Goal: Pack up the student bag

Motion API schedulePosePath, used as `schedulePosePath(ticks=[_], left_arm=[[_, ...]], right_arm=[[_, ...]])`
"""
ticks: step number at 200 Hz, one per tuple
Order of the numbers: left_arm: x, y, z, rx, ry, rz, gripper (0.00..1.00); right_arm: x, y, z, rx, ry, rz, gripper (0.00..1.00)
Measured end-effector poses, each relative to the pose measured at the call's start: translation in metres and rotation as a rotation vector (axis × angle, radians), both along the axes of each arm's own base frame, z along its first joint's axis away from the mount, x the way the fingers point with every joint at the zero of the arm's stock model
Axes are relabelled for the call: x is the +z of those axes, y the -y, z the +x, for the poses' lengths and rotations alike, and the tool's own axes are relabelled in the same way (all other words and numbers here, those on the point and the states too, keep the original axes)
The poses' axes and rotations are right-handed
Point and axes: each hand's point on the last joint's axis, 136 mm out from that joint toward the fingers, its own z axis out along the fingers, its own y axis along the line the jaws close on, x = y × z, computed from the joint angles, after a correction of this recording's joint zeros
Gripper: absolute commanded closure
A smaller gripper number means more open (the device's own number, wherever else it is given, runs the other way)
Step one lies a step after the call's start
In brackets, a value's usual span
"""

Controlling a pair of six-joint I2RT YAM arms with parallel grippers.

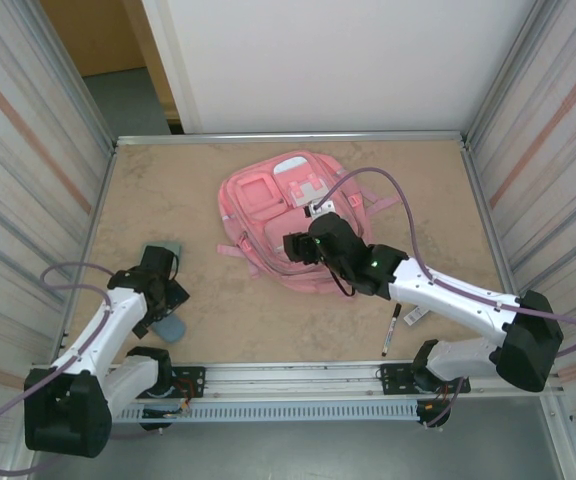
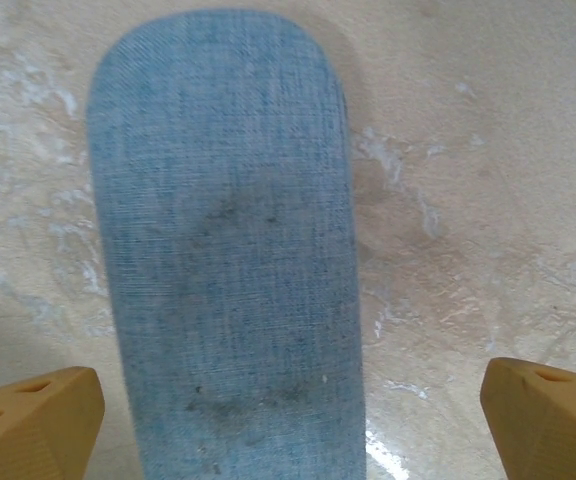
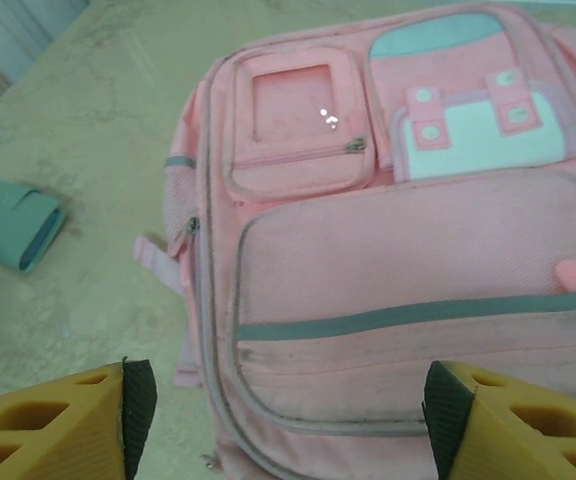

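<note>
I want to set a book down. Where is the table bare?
Bare: the far-left corner between the student bag and the left wall; the far-right corner between bag and right wall; the near middle between blue case and black pen. Crowded: near left, around the case and teal wallet.

Quick pose check from me. My left arm comes up from its base at the near left corner, elbow tucked low and wrist bent, so the left jaws point pretty much straight down. In the left wrist view the orange fingertips sit in the two bottom corners, spread wide. My right arm reaches far out to the left and forward, white forearm almost flat, black wrist tipped downward. The right jaws are parted too, with the yellow fingertips and their black pads far apart along the lower edge.
</note>
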Motion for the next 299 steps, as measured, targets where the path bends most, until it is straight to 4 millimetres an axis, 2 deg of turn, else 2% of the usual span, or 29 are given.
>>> schedulePosePath(ticks=[48, 121, 142, 170, 214, 233, 244, 271, 299], left_arm=[[-0.014, 0.006, -0.011, 0.015, -0.037, -0.042, 0.09], [-0.018, 0.018, -0.008, 0.012, -0.034, -0.109, 0.12], [-0.020, 0.019, -0.008, 0.018, -0.039, -0.120, 0.23], [-0.026, 0.023, -0.010, 0.033, -0.053, -0.144, 0.24], [-0.028, 0.025, -0.012, 0.050, -0.052, -0.161, 0.41], [-0.026, 0.028, -0.010, 0.038, -0.035, -0.176, 0.44], [-0.023, 0.032, -0.009, 0.017, -0.022, -0.186, 0.49], [-0.005, 0.054, 0.003, -0.139, 0.047, -0.205, 0.56], [0.036, 0.108, 0.031, -0.446, 0.182, -0.242, 0.58]], right_arm=[[-0.001, 0.014, 0.004, -0.041, 0.006, -0.006, 0.27], [-0.006, 0.026, 0.004, -0.078, -0.023, 0.011, 0.27], [-0.006, 0.027, 0.005, -0.085, -0.026, 0.017, 0.27], [-0.006, 0.029, 0.006, -0.091, -0.027, 0.018, 0.27], [-0.017, 0.036, 0.007, -0.113, -0.052, 0.016, 0.27], [-0.021, 0.038, 0.009, -0.120, -0.069, 0.023, 0.27], [-0.025, 0.039, 0.012, -0.126, -0.085, 0.028, 0.28], [-0.039, 0.049, 0.024, -0.168, -0.135, 0.032, 0.27], [-0.049, 0.063, 0.037, -0.207, -0.197, 0.071, 0.28]])
